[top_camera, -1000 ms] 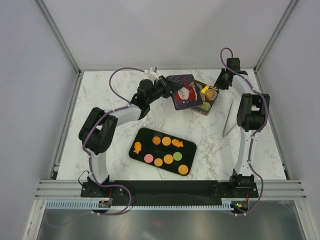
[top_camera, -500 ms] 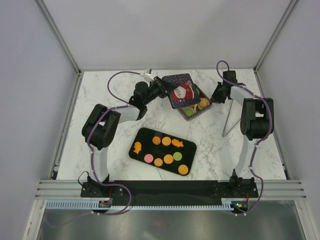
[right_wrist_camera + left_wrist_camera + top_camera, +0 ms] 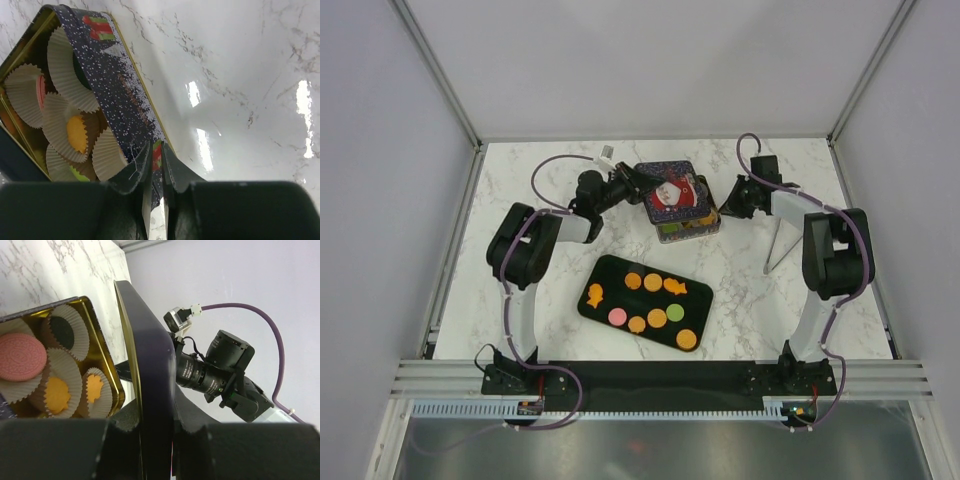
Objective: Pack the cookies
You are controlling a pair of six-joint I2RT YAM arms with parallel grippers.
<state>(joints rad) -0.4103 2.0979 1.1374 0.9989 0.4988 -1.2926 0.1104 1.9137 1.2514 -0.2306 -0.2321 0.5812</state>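
Several cookies (image 3: 653, 283), orange, pink and green, with fish shapes among them, lie on a black tray (image 3: 613, 272) at the table's middle. More cookies sit in white paper cups in the gold-lined tin (image 3: 686, 232) at the back; they also show in the left wrist view (image 3: 22, 356) and the right wrist view (image 3: 76, 133). My left gripper (image 3: 635, 185) is shut on the edge of the dark blue Santa lid (image 3: 150, 355) and holds it tilted over the tin. My right gripper (image 3: 156, 165) is shut on the tin's snow-patterned wall (image 3: 117, 95) at its right corner.
A thin grey rod (image 3: 778, 240) leans beside the right arm. White cell walls and metal posts ring the marble table. The right arm's wrist camera (image 3: 220, 375) hangs close behind the lid.
The tin and the lid have moved left and nearer. The lid now covers most of the tin. My right gripper has come in along with the tin's right corner.
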